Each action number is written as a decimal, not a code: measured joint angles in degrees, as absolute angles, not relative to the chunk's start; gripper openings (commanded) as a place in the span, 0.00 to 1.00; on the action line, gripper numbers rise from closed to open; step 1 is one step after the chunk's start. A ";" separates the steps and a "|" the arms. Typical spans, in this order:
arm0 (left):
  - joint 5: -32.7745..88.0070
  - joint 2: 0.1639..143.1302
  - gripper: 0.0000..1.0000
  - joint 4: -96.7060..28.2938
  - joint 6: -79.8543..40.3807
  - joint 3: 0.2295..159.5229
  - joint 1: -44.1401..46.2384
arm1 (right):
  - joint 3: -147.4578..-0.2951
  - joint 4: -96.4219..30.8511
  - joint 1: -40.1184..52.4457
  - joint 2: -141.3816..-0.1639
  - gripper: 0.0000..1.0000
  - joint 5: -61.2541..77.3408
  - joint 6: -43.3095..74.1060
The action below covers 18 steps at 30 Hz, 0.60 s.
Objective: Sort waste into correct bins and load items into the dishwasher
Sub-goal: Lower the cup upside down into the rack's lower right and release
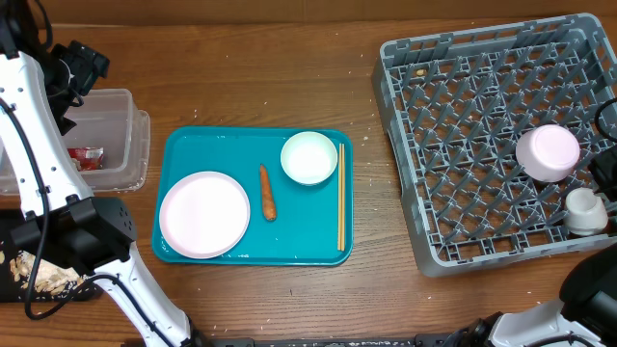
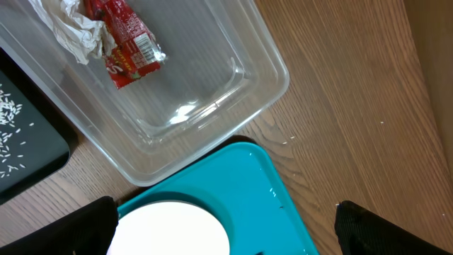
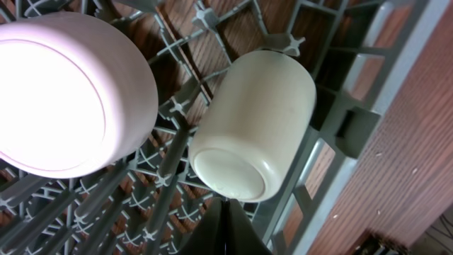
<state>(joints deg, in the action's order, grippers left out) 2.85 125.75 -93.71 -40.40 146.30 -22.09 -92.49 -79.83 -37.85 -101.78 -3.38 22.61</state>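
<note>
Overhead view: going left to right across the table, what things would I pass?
clear tub → white plate → carrot stick → white bowl → chopsticks → grey rack → upturned bowl → small cup

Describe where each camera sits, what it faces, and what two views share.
Overhead: above table, looking down on teal tray, dish rack; left arm shows.
Left wrist: over clear tub and tray corner; open left gripper at bottom corners.
Right wrist: close over cup, bowl in rack; shut right gripper below.
Shared: overhead also shows cup, bowl.
</note>
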 measured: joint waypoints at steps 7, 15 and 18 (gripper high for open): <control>2.85 125.75 1.00 -93.69 -40.40 146.30 -22.09 | -89.76 -79.05 -37.85 -101.86 0.08 -3.16 22.39; 2.85 125.75 1.00 -93.71 -40.38 146.32 -22.09 | -88.99 -77.54 -37.85 -102.30 0.10 -3.20 22.41; 2.85 125.75 1.00 -93.71 -40.38 146.30 -22.09 | -88.16 -77.25 -37.85 -103.02 0.09 -3.20 22.41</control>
<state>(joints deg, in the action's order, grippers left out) 2.85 125.75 -93.71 -40.38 146.30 -22.09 -88.16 -77.25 -37.85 -103.02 -3.20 22.41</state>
